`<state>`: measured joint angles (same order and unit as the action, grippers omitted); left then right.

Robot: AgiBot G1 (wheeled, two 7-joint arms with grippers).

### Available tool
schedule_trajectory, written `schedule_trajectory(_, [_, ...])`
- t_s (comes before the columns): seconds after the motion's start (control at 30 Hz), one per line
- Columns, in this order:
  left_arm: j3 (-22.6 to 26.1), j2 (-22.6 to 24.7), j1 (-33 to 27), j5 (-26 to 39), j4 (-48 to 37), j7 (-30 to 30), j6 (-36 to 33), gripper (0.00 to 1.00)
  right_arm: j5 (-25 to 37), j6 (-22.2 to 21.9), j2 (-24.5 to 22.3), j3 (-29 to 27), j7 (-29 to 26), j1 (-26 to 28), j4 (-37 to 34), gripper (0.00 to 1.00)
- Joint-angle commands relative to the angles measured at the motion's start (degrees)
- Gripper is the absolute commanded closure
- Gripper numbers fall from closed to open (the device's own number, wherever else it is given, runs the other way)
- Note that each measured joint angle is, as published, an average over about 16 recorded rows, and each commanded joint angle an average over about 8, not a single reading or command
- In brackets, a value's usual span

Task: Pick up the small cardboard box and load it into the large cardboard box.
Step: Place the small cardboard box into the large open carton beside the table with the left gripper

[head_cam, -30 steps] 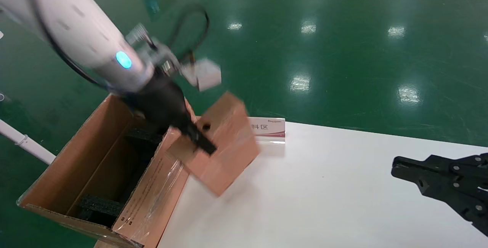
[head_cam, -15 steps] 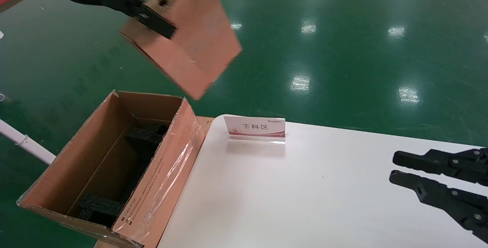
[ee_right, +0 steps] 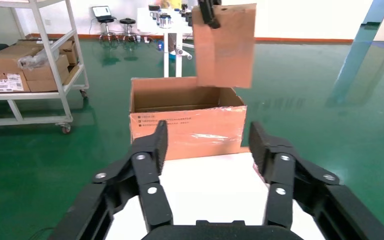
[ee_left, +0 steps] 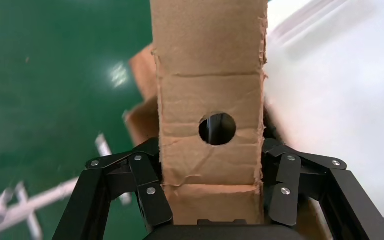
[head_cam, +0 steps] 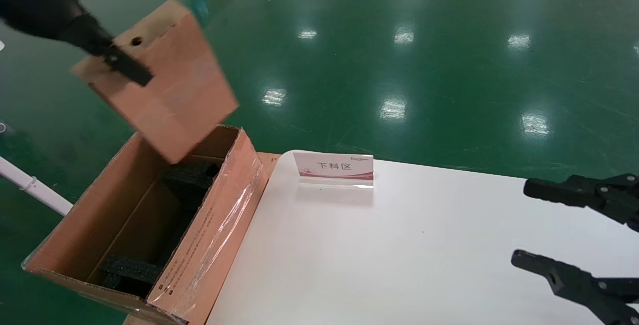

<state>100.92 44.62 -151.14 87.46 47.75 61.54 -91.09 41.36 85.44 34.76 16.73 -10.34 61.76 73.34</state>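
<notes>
The small cardboard box (head_cam: 169, 85) hangs tilted in the air, its lowest corner just over the far end of the large cardboard box (head_cam: 209, 215). My left gripper (head_cam: 125, 63) is shut on its narrow end, near the round hole. In the left wrist view the left gripper (ee_left: 211, 160) has a finger against each side of the small cardboard box (ee_left: 211, 90). The large cardboard box stands open beside the table with black foam (head_cam: 187, 177) inside. My right gripper (head_cam: 523, 221) hovers open and empty over the table's right side. From the right wrist I see the right gripper (ee_right: 208, 131), the large cardboard box (ee_right: 187, 127) and the small cardboard box (ee_right: 225, 45) above it.
A white table (head_cam: 399, 255) carries a small sign stand (head_cam: 333, 167) near its far left corner. Green floor lies all around. A white pipe (head_cam: 30, 185) runs left of the large carton. A shelf with cartons (ee_right: 20, 70) stands far off.
The left gripper lifted the small box off the table, then swung it left to over the large box's far end. The right gripper's fingers spread wide apart.
</notes>
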Motion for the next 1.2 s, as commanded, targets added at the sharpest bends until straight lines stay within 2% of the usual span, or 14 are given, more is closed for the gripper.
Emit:
schedule_trajectory(0.03, [2.3, -0.1, -0.5, 0.5, -1.3, -0.9, -0.1, 1.00, 0.0, 0.0, 0.0, 0.0, 0.0, 0.0, 0.0, 0.00])
schedule_trajectory(0.33, [10.4, -0.7, 0.4, -1.5, -5.1, 0.4, 0.3, 1.00, 0.0, 0.0, 0.0, 0.0, 0.0, 0.0, 0.0, 0.00])
schedule_trajectory(0.53, [13.9, -1.6, 2.5, -1.8, -5.5, 2.6, 1.0, 1.00, 0.0, 0.0, 0.0, 0.1, 0.0, 0.0, 0.0, 0.00])
schedule_trajectory(1.2, [17.7, -4.4, 9.6, -1.1, -2.1, 12.0, 4.8, 1.00, -0.1, -0.1, 0.0, 0.1, 0.1, 0.0, 0.0, 0.00])
